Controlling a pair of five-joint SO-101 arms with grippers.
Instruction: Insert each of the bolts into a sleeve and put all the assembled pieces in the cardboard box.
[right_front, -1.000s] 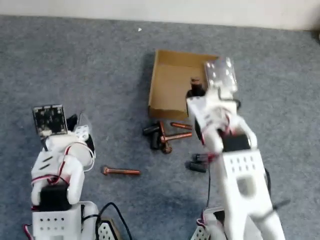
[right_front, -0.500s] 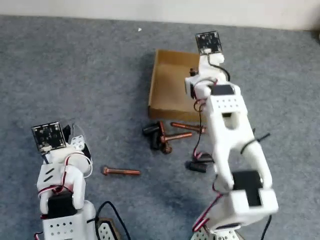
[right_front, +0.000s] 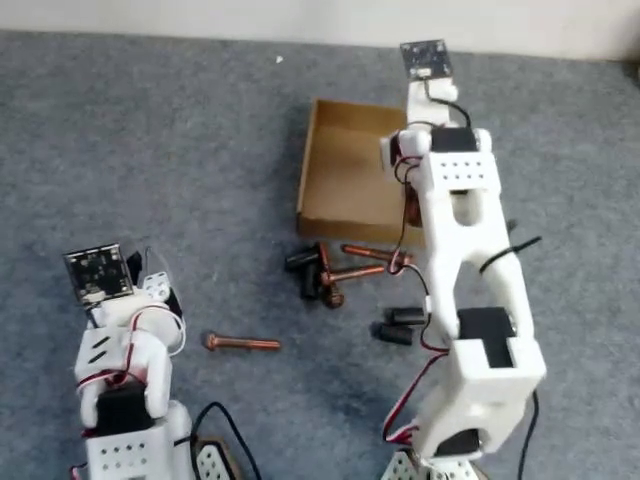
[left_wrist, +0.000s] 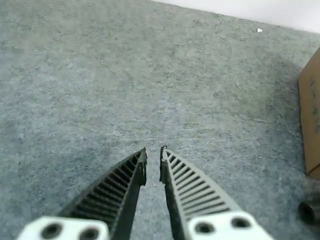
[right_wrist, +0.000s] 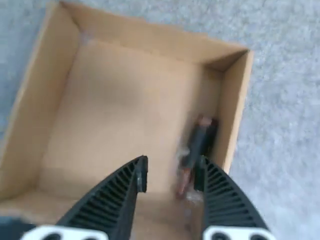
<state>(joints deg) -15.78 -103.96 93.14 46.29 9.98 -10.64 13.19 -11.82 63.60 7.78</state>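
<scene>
Assembled piece (right_wrist: 197, 147) lies inside the cardboard box (right_wrist: 115, 100), just beside one side wall, and the right gripper (right_wrist: 171, 169) hangs above it, jaws partly open and empty. I'd lift straight up so a finger doesn't clip that wall, then go for the loose bolts (right_front: 352, 271) near the box. Left gripper (left_wrist: 152, 161) is nearly closed on nothing, over bare carpet (left_wrist: 100, 75)

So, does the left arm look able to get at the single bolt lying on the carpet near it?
Probably yes: the bolt lies alone on open carpet close to the left arm, nothing covers it, and the left claw is empty.
</scene>
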